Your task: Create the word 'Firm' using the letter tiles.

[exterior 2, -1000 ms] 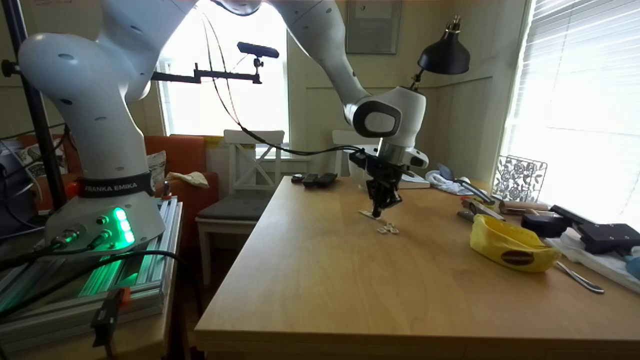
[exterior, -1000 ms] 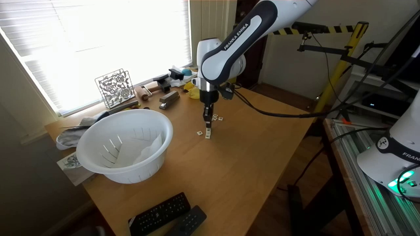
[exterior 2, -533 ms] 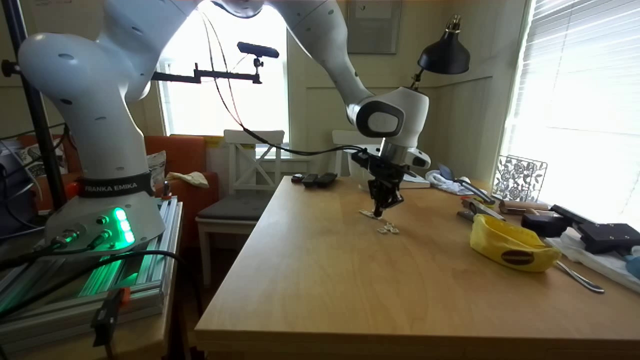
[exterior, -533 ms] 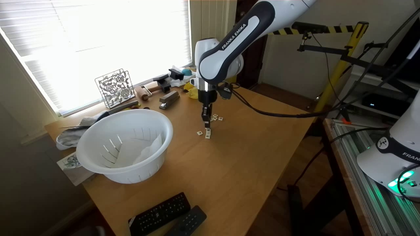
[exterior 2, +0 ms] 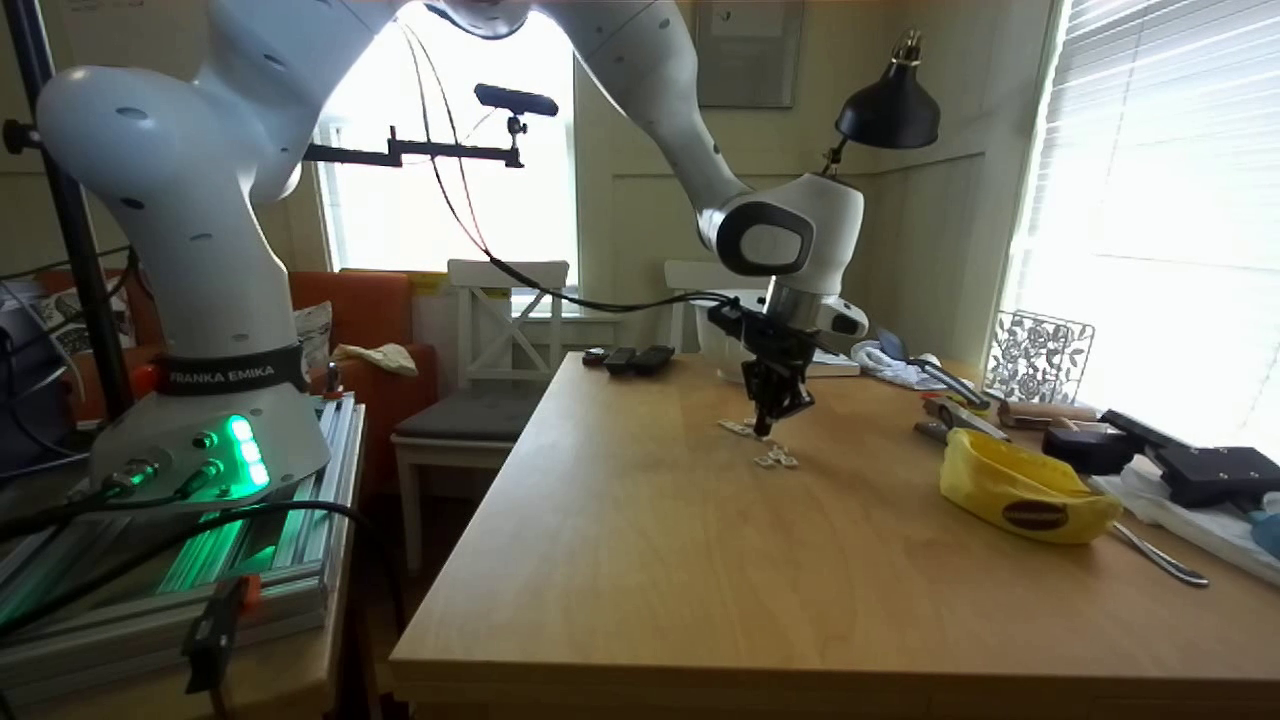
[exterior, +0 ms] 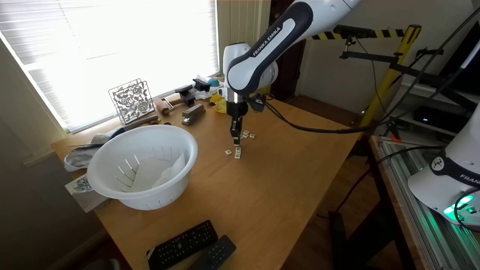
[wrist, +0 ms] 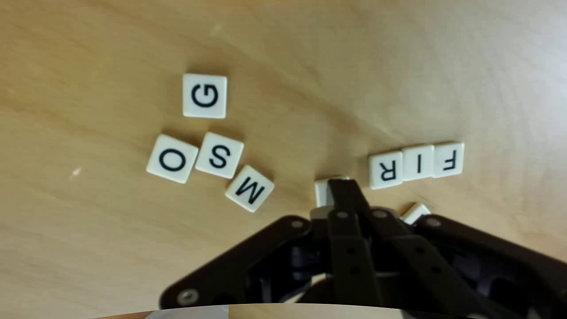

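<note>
Tile O (wrist: pixel 172 158): saw it far left in the wrist view, flat on the table (wrist: pixel 102 248). Saw G (wrist: pixel 204 96) up above, then S (wrist: pixel 219 155) just beside O. Near S, saw a tilted M or W (wrist: pixel 250 188); could not tell which. Saw a half-hidden tile (wrist: pixel 322 192) by the tip of the gripper (wrist: pixel 347 188); could not tell if touching. Saw the gripper clenched tight. Far right, saw R (wrist: pixel 386 170), I (wrist: pixel 418 163) and F (wrist: pixel 448 160) touching in a row, with a last tile (wrist: pixel 414 212), partly hidden, below.
</note>
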You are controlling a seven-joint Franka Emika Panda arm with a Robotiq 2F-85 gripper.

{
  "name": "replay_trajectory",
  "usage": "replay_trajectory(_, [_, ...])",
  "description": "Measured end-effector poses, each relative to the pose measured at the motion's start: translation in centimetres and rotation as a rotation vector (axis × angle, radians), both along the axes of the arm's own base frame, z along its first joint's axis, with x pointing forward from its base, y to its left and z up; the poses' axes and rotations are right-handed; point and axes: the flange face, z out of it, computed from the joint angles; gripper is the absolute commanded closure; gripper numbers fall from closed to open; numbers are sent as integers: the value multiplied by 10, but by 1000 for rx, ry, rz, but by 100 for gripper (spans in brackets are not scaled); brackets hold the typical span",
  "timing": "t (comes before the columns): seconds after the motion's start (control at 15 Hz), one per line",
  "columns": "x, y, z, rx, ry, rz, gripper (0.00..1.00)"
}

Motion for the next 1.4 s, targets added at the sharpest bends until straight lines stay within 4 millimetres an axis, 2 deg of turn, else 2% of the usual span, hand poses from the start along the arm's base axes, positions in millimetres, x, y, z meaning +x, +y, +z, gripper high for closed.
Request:
replay_trajectory(0.67, [13,-8,0,-8,-24,-21,100])
replay_trajectory(1.4, [26,-2,6,-8,-48,-15,100])
